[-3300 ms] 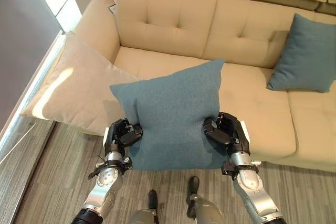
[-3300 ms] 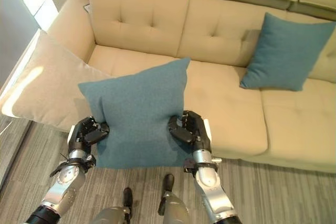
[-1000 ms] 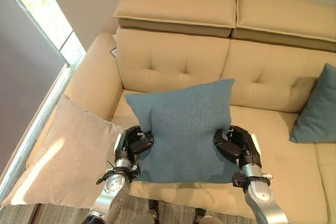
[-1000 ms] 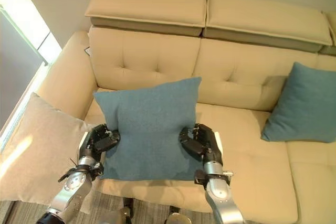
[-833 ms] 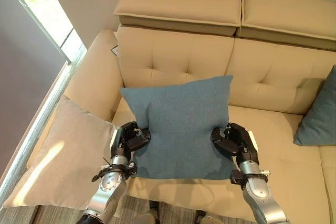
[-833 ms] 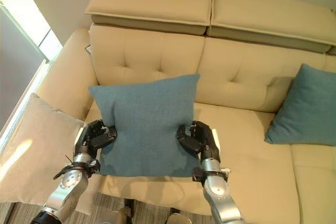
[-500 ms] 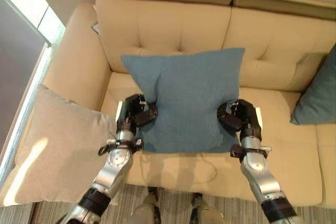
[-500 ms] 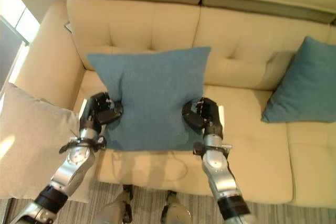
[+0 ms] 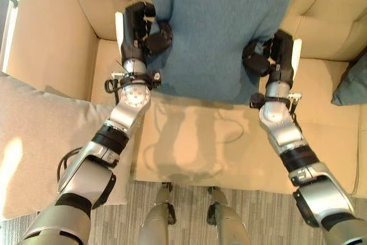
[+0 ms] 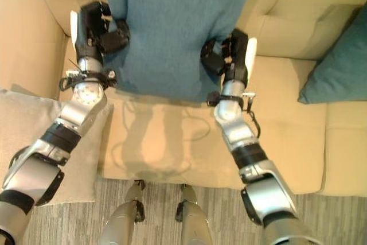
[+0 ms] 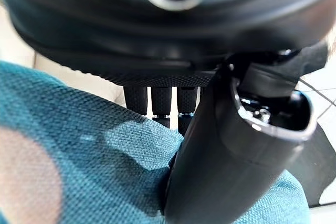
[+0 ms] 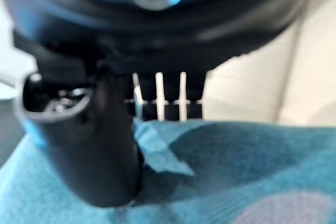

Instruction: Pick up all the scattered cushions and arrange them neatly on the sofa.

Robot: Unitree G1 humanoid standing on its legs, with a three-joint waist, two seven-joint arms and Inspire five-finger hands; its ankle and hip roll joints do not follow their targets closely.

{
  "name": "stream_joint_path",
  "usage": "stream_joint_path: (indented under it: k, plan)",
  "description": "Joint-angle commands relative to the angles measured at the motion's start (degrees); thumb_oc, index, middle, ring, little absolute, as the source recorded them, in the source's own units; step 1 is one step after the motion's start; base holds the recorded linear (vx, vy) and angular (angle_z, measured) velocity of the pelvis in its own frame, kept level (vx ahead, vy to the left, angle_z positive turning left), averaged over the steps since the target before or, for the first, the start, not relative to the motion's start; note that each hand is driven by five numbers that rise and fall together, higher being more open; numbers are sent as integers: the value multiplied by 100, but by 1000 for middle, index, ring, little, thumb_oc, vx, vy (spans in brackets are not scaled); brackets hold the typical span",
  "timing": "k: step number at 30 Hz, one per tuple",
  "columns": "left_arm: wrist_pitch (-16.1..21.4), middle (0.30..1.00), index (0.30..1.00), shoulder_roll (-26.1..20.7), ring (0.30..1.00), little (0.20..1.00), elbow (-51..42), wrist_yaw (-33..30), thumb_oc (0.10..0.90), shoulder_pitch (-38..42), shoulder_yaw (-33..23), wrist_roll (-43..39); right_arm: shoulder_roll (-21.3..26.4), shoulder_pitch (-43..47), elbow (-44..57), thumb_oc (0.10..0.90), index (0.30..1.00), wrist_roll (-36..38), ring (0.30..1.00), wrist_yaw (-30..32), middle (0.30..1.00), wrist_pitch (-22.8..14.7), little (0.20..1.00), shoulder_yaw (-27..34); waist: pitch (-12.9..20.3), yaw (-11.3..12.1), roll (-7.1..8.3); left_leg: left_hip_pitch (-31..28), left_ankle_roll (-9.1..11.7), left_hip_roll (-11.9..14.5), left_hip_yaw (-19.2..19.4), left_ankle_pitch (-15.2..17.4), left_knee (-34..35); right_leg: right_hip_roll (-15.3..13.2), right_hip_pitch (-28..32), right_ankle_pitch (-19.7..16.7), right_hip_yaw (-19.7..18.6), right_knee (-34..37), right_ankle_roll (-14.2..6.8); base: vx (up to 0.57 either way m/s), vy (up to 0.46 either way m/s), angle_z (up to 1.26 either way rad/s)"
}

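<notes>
You have the blue cushion (image 9: 215, 21) pinched from both sides and held out over the sofa (image 9: 189, 142), its face toward you and its upper part running out past the top of the head views. The left hand (image 9: 140, 30) clamps one side edge, fingers curled behind the fabric and thumb (image 11: 220, 150) pressed on the front, as its wrist view shows; the right hand (image 9: 269, 58) grips the opposite edge the same way, thumb (image 12: 100, 150) bearing on the cloth with the fingers behind. The cushion hangs between your two hands, roughly upright, its lower edge just above the seat and its back seemingly close to the backrest; it looks about square, so no long axis stands out. This reads as the placing step: your next move calls for lowering it until the bottom edge rests on the seat, leaning it against the backrest, then opening both hands. A beige cushion (image 9: 40, 142) lies outside your left arm, on the left end of the seat, and another blue cushion (image 10: 338, 61) sits beyond your right hand.
</notes>
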State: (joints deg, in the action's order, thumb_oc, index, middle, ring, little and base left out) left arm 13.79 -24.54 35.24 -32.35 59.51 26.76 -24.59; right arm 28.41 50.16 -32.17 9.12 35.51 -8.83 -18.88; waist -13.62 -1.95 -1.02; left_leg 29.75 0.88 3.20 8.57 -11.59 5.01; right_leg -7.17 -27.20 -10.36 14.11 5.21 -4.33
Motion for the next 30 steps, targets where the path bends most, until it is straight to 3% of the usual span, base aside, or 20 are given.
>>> stream_joint_path:
  k: [1,6,8,15,16,17,18,19,20,24,30]
  plan:
    - [1132,300,300,475,300,300,-358,95,400,1503,787,500,-190,1669,635,400,300,-863,300,170,300,-1043,300,-464,350,79,10,-174,443,-82,-307,431,-1,89,121,459,125,-21,-512,-23,4,5]
    - [1179,300,300,580,300,300,-215,-32,400,1645,743,437,-104,1941,406,400,300,-993,300,324,300,-998,300,-569,319,76,27,-71,462,-91,-329,401,-1,79,34,441,128,-21,-522,-13,1,7]
    - [1266,300,300,833,300,300,305,-204,400,2024,801,251,-82,2457,-75,400,300,-1242,300,824,300,-903,300,-718,253,27,64,236,518,-77,-346,327,-1,75,-267,372,128,-21,-543,-43,-15,-1]
    - [1151,300,300,819,300,300,1080,-74,400,2605,1056,255,-212,2798,-611,400,300,-1303,300,1132,300,-851,300,-782,272,-96,100,710,548,-46,-404,235,-1,81,-740,271,105,-21,-578,-22,-6,18]
    - [1137,507,507,790,507,507,1192,-40,538,2667,1077,232,-230,2849,-703,400,300,-1314,300,1161,300,-851,300,-812,273,-106,105,766,547,-40,-409,225,-1,82,-800,260,96,-21,-588,-30,15,15]
    - [1092,594,594,735,594,594,1306,-5,596,2704,1091,207,-268,2870,-731,400,300,-1269,300,1162,300,-859,300,-822,265,-120,111,815,538,-39,-402,223,-1,97,-862,246,84,-21,-599,-37,12,24]
    - [1068,900,900,692,900,900,1321,15,800,2695,1086,208,-289,2860,-738,546,519,-1232,519,1143,519,-859,519,-804,270,-125,124,877,537,-32,-398,212,-1,102,-918,231,67,-21,-600,-44,9,-3]
    - [1055,900,900,610,900,900,1323,19,800,2700,1068,215,-304,2845,-730,722,782,-1206,782,1116,782,-856,782,-820,263,-129,133,918,532,-31,-394,204,-1,111,-964,218,56,-21,-609,-27,-3,-47]
    - [1054,900,900,568,900,900,1284,26,800,2673,1051,224,-326,2812,-711,800,900,-1188,900,1094,900,-853,900,-820,262,-130,136,948,531,-20,-391,199,-1,112,-1001,209,48,-21,-611,-29,1,-57]
    - [955,900,900,418,900,900,1250,45,800,2478,1009,420,-447,2572,-615,800,900,-1241,900,973,900,-831,900,-885,242,-141,114,1018,519,-15,-370,173,-1,110,-1093,189,15,-21,-606,-5,1,-7]
    - [782,900,900,124,900,900,923,15,800,1580,667,883,-499,1648,-282,800,900,-1580,900,641,900,-770,900,-911,242,-122,55,955,529,-40,-366,166,-1,64,-1037,181,51,-21,-587,-32,9,-4]
